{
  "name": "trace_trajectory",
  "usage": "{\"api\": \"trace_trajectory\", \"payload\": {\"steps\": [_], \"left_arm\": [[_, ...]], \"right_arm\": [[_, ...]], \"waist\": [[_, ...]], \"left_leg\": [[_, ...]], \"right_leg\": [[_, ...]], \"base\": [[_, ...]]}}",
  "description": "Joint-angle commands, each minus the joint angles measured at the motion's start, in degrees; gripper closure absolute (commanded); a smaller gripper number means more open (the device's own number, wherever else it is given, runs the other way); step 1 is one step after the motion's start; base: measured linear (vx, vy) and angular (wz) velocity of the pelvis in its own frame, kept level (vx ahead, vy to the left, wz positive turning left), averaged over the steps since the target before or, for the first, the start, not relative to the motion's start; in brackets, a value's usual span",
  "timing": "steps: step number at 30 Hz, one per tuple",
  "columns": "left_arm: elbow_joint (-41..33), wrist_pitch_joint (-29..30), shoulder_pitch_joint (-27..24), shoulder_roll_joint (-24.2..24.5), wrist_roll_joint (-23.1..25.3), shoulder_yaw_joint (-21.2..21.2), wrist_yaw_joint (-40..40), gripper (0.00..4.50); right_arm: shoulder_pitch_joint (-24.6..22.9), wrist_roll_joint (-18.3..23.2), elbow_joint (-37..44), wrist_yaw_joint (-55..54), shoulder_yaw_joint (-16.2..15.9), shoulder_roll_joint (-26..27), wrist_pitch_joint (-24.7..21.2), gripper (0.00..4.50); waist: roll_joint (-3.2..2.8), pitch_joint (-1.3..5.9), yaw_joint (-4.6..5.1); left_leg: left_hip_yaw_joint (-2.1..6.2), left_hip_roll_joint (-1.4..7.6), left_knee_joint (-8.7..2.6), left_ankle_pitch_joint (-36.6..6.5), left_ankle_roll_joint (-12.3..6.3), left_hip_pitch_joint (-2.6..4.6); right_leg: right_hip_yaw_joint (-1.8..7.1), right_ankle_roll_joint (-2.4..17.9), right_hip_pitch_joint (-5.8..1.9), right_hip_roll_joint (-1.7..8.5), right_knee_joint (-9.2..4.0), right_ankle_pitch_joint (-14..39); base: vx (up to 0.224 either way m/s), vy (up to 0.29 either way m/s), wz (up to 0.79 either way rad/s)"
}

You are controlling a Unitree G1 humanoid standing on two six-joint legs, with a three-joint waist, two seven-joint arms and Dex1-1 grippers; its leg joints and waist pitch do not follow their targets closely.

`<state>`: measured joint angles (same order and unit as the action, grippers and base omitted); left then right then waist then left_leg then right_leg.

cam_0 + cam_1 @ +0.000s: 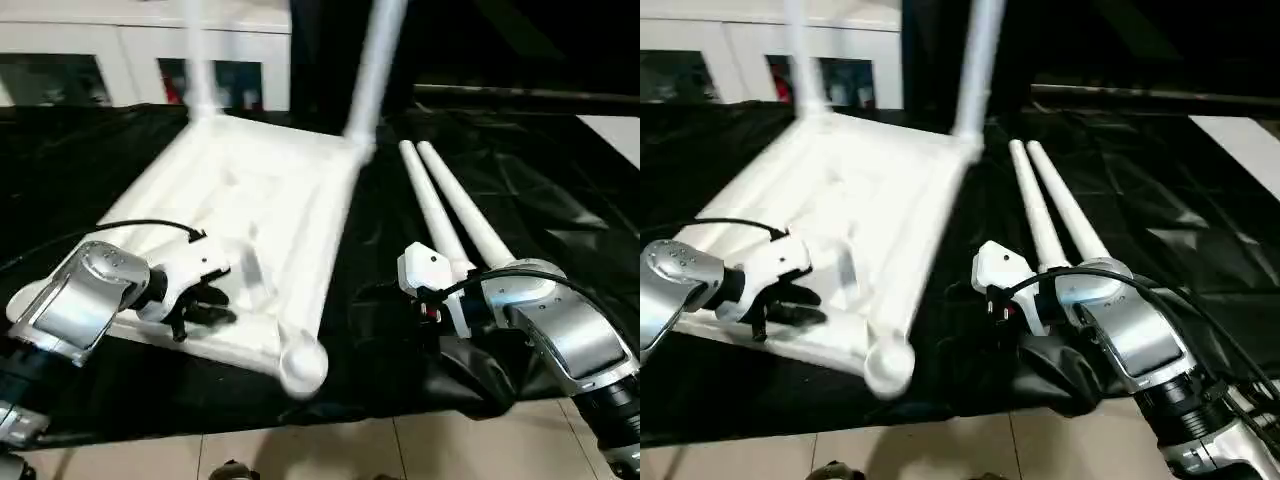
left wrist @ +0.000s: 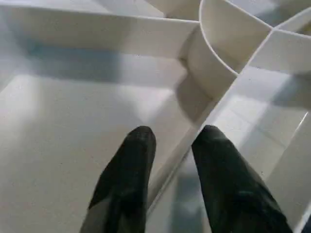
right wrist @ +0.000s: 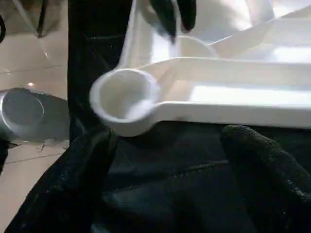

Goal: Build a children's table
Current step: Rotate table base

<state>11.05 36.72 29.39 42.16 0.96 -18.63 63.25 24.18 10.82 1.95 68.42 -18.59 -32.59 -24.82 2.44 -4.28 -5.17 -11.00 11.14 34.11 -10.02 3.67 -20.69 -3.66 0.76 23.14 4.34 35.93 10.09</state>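
The children's table lies upside down on the black-covered work table, its ribbed top facing up. Two white legs stand in its far corner sockets. Two loose legs lie side by side to its right. My left gripper rests on the near right part of the underside; in the left wrist view it is open, its fingers astride a thin rib. My right gripper is open and low over the black cloth, facing the empty near corner socket, a short way from it.
The work table's front edge runs just behind my forearms, with tiled floor below. A white glass-door cabinet stands behind the table. The loose legs' near ends lie close to my right wrist.
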Motion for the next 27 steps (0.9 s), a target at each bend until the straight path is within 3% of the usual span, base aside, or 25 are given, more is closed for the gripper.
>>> {"api": "trace_trajectory", "payload": {"steps": [1, 6, 9, 11, 14, 17, 18, 21, 24, 26, 27], "left_arm": [[2.33, 3.27, 0.76, -0.68, 2.71, 3.16, -6.02, 3.31], [1.8, 7.09, 1.22, -3.26, 3.18, 3.97, -10.93, 3.64], [1.79, 8.43, 1.83, -5.33, 3.27, 4.05, -13.81, 3.74], [1.61, 7.32, 1.99, -6.46, 3.11, 4.16, -14.79, 3.95], [2.22, 3.08, 2.03, -7.7, 3.05, 4.27, -15.89, 4.02], [4.36, -8.45, 1.7, -6.58, 3.9, 3.16, -15.29, 4.24], [4.81, -9.82, 1.83, -6.22, 4.07, 2.98, -15.0, 3.81], [4.47, -10.65, 1.6, -5.4, 3.14, 2.83, -12.58, 3.79], [3.86, -14.05, 0.74, -4.56, 1.85, 3.4, -10.64, 3.32], [4.74, -18.08, 0.7, -4.25, 1.33, 4.46, -10.24, 3.42], [5.14, -18.96, 0.8, -4.13, 1.22, 4.8, -10.15, 3.21]], "right_arm": [[-0.01, -0.57, -0.41, -0.64, -0.33, -0.16, 0.34, 0.62], [0.2, -0.71, -0.89, -0.95, -0.47, 0.08, 0.53, 0.62], [0.55, -1.15, -1.74, -1.48, -0.44, 0.53, 0.96, 0.62], [0.96, -2.01, -2.9, -2.91, -0.26, 1.05, 1.81, 0.62], [2.17, -4.35, -5.97, -7.56, 0.38, 2.5, 3.79, 0.62], [3.1, -4.38, -7.9, -12.28, 2.85, 4.72, 3.15, 0.62], [3.08, -3.85, -7.81, -12.9, 3.51, 5.23, 2.55, 0.62], [2.96, -3.26, -7.59, -13.92, 4.4, 5.97, 1.88, 0.62], [3.31, -3.75, -8.76, -17.41, 5.63, 7.46, 1.85, 0.62], [5.0, -5.99, -11.76, -24.36, 7.18, 9.43, 0.83, 0.62], [5.78, -6.89, -12.82, -26.87, 7.66, 9.99, -0.04, 0.62]], "waist": [[-0.92, 4.02, -0.24], [-0.83, 4.04, 0.09], [-0.64, 4.17, 0.11], [-0.64, 4.3, 0.05], [-0.78, 4.49, -0.06], [-0.83, 4.62, -0.18], [-0.84, 4.68, -0.22], [-0.93, 4.62, -0.27], [-0.96, 4.45, -0.17], [-0.91, 4.35, -0.09], [-0.99, 4.31, 0.04]], "left_leg": [[1.65, 1.87, -4.11, -16.82, 1.84, 0.59], [2.28, 1.63, -4.25, -16.66, 1.44, 0.04], [2.26, 1.52, -4.02, -15.91, 0.89, 0.22], [2.07, 1.55, -3.81, -14.9, 0.64, 0.5], [1.94, 1.56, -3.77, -13.92, 0.52, 0.52], [1.95, 1.35, -3.74, -13.16, 0.28, 0.38], [1.92, 1.46, -3.76, -13.07, 0.45, 0.44], [1.94, 1.69, -3.93, -13.18, 0.7, 0.54], [1.9, 1.67, -4.04, -14.3, 1.07, 0.58], [1.91, 1.67, -4.11, -15.53, 1.89, 0.77], [1.96, 1.57, -4.17, -15.81, 2.47, 0.77]], "right_leg": [[2.7, 8.27, -2.56, 3.97, -5.43, 24.05], [2.15, 6.3, -2.9, 3.91, -5.77, 27.1], [2.16, 6.71, -2.78, 3.88, -5.84, 26.09], [2.36, 8.08, -2.57, 3.8, -5.68, 23.13], [2.36, 10.12, -2.67, 3.59, -5.16, 18.18], [2.3, 10.21, -2.8, 3.48, -5.13, 16.47], [2.35, 10.1, -2.82, 3.52, -4.93, 15.71], [2.38, 10.29, -2.77, 3.56, -4.72, 14.57], [2.42, 10.19, -2.67, 3.62, -4.84, 15.99], [2.4, 9.78, -2.4, 3.71, -5.08, 18.58], [2.37, 9.77, -2.34, 3.64, -5.07, 19.43]], "base": [[0.0, 0.0, 0.0], [0.0, 0.0, 0.0], [0.0, 0.0, 0.0], [0.0, 0.0, 0.0], [0.0, 0.0, 0.0], [0.0, 0.0, 0.0], [0.0, 0.0, 0.0], [0.0, 0.0, 0.0], [0.0, 0.0, 0.0], [0.0, 0.0, 0.0], [0.0, 0.0, 0.0]]}}
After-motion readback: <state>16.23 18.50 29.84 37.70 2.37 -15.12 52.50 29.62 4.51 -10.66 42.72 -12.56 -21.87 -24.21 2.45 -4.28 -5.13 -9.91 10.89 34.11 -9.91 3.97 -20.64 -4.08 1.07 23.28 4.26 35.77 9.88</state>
